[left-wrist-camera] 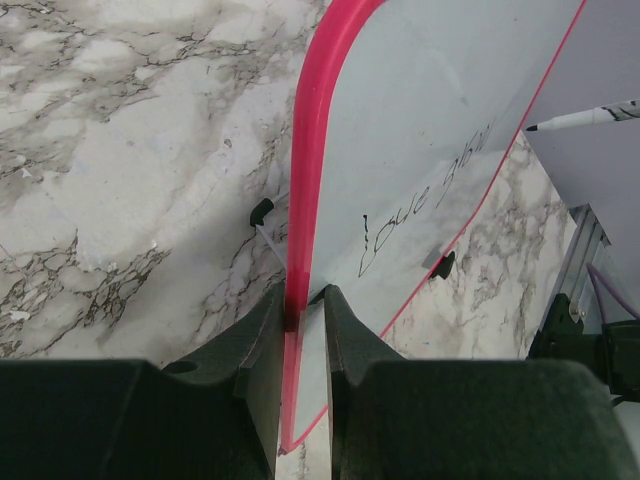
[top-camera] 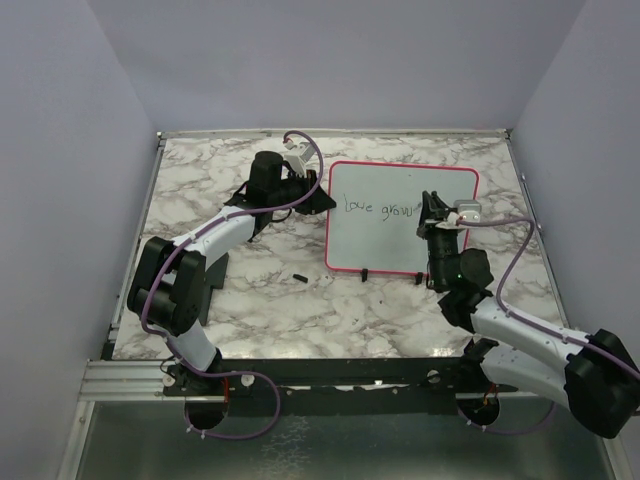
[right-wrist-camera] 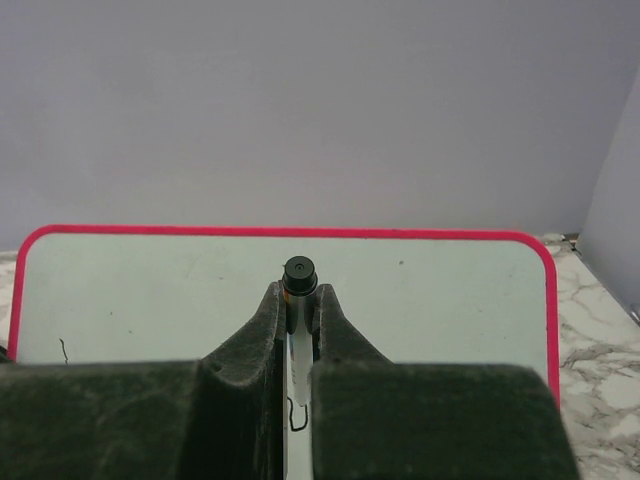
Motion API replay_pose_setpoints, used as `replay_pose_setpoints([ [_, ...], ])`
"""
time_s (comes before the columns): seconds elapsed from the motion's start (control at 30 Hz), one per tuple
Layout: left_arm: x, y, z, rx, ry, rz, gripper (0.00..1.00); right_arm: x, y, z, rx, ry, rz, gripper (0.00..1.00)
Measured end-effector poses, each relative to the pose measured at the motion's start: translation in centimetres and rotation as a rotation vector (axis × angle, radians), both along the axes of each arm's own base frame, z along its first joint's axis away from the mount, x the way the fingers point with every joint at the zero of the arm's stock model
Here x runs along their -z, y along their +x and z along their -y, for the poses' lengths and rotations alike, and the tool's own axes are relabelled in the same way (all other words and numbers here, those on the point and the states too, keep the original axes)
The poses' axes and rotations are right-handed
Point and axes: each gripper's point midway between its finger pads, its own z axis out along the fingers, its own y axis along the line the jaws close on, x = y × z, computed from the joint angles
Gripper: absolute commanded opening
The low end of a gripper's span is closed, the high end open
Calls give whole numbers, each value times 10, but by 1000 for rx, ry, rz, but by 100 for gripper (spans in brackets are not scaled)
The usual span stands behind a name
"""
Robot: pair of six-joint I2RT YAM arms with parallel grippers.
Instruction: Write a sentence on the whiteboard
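Left claw [left-wrist-camera: 305, 300] tight on whiteboard [left-wrist-camera: 420, 100] edge; right claw [right-wrist-camera: 298, 293] tight around marker [right-wrist-camera: 298, 272], seemingly over sentence [top-camera: 380, 208].

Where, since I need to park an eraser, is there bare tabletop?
Barest: the near strip of grey-veined marble tabletop, between the red-framed white whiteboard and the arm bases, bar one small black piece. Also the far-left corner. Crowded: the board's left edge, clamped in the jaws of the left arm, and its right part, under the right arm.

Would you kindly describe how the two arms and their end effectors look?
The left arm and right arm have white links, bulky black joints and a lilac cable each. The left end effector and right end effector are matte black, two-fingered.
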Motion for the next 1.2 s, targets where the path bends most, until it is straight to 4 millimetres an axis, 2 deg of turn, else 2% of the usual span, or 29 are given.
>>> replay_pose_setpoints([
  [0.23, 0, 0, 0, 0, 0, 0, 4, 15, 7, -1, 25, -35, -36, 1],
  [1.2, -3, -1, 0, 0, -2, 5, 4, 17, 19, 13, 92, -50, -25, 1],
])
